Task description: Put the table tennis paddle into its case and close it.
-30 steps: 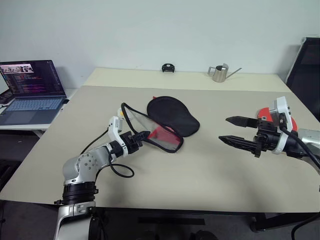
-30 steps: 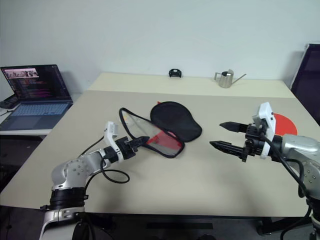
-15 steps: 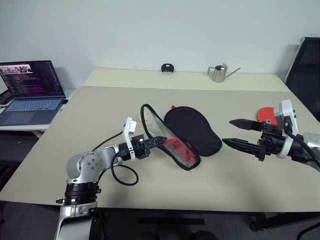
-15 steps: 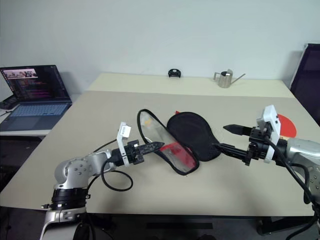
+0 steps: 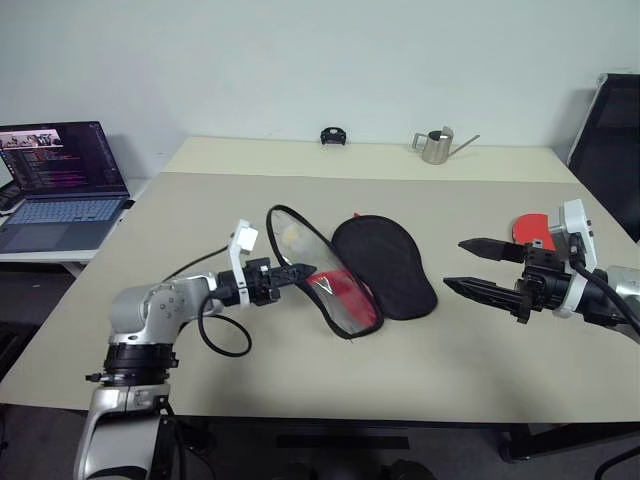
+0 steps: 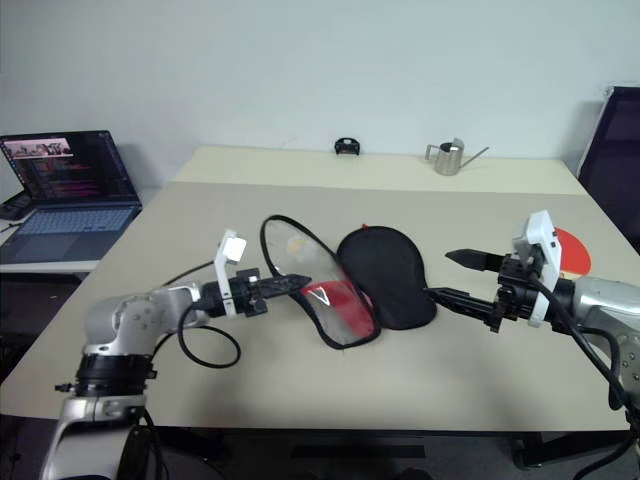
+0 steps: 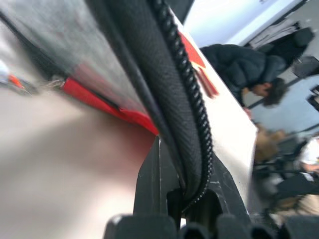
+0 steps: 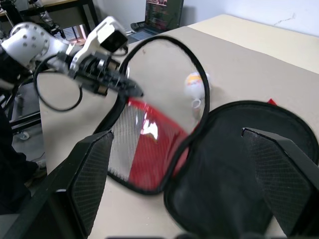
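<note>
Case point(image 5: 345, 272) lies unzipped near the table's point(image 5: 300, 370) middle, its mesh-and-red flap lifted by the left gripper point(image 5: 298, 271), whose fingers are clamped on the black zipper edging. A white mark on the red panel may be a logo; I cannot read it. The black half lies flat. To the right, the right gripper point(image 5: 462, 264) hovers spread wide, empty. Beyond it lies the red paddle point(image 5: 530, 225).

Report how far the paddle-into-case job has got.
Done: the case lies unzipped, its two halves spread. In hand: the left gripper is shut on the zipper edge, lifting the red mesh half. Left: the right gripper, open and empty, must fetch the paddle behind it, insert it, then zip up.
</note>
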### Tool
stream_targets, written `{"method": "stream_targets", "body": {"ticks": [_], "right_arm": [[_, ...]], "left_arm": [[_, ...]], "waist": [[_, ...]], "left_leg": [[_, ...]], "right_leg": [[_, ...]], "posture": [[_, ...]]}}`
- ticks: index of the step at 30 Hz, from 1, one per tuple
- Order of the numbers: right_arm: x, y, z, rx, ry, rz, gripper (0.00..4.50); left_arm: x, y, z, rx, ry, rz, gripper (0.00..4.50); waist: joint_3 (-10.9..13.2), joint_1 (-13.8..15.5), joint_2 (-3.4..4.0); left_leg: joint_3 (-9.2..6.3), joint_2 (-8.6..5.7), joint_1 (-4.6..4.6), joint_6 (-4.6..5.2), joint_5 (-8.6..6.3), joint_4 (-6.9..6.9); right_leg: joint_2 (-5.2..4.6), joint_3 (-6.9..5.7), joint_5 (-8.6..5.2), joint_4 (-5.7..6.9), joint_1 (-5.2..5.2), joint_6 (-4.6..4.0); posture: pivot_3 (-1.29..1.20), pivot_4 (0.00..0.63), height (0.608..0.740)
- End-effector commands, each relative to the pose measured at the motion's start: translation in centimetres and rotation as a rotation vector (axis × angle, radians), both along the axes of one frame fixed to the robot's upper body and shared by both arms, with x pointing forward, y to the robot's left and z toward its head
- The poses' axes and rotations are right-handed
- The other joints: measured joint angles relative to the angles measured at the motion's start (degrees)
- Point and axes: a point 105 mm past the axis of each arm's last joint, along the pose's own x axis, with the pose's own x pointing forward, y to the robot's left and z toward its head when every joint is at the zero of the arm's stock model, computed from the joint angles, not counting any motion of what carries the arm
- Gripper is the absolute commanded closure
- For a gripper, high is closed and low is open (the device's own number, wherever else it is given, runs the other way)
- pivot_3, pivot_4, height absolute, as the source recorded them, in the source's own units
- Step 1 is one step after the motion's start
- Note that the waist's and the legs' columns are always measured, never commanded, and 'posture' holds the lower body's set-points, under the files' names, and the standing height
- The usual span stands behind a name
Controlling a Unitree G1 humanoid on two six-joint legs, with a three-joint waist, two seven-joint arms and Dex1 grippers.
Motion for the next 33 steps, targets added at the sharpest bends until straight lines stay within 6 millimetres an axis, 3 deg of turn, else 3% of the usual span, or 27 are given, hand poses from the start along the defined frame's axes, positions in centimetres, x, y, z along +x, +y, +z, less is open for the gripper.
{"method": "stream_targets", "body": {"ticks": [1, 13, 18, 22, 28, 33], "right_arm": [[-0.4, 0.7, 0.9, 0.001, -0.042, 0.035, 0.0], [-0.4, 1.7, 0.3, 0.016, -0.027, 0.07, 0.0], [-0.4, 1.8, 0.2, 0.018, -0.024, 0.075, 0.0], [-0.4, 1.8, 0.2, 0.019, -0.024, 0.076, 0.0], [-0.4, 2.0, 0.2, 0.023, -0.024, 0.08, 0.0], [-0.4, 2.1, 0.2, 0.032, -0.018, 0.074, 0.0]], "left_arm": [[1.2, 1.0, 1.0, 0.035, -0.072, 0.008, 4.49], [4.4, 4.0, -0.9, 0.201, -0.091, 0.095, 4.49], [5.3, 4.3, -1.1, 0.234, -0.103, 0.112, 4.49], [6.2, 4.5, -1.0, 0.26, -0.121, 0.145, 3.44], [7.1, 5.1, -1.4, 0.306, -0.124, 0.197, 1.28], [6.4, 7.2, -2.0, 0.35, -0.102, 0.214, 1.28]], "waist": [[0.0, 0.01, 0.0], [0.01, 0.01, -0.01], [0.01, 0.01, -0.02], [0.01, 0.01, -0.02], [0.01, -0.02, -0.03], [0.01, -0.16, -0.03]], "left_leg": [[0.0, 0.0, 0.0, 0.0, 0.0, 0.0], [-0.01, 0.0, -0.03, 0.03, -0.02, -0.01], [-0.03, 0.0, -0.13, 0.04, -0.02, 0.01], [-0.08, 0.0, -0.48, 0.03, -0.01, 0.11], [0.0, -0.03, -0.93, -0.03, 0.03, 0.21], [0.04, -0.02, -0.92, -0.02, 0.03, 0.18]], "right_leg": [[-0.01, 0.0, 0.0, -0.01, 0.0, 0.0], [-0.01, -0.02, 0.0, 0.0, -0.03, 0.0], [-0.02, -0.06, 0.0, -0.02, -0.06, 0.0], [-0.02, -0.11, 0.0, 0.06, -0.37, 0.0], [-0.01, -0.05, 0.01, 0.23, -0.93, 0.01], [0.0, -0.01, 0.01, 0.25, -0.96, 0.01]], "posture": [[0.0, 0.15, 0.74], [0.0, 0.15, 0.74], [0.0, 0.15, 0.74], [0.0, 0.15, 0.74], [0.0, 0.15, 0.74], [0.0, 0.15, 0.74]]}}
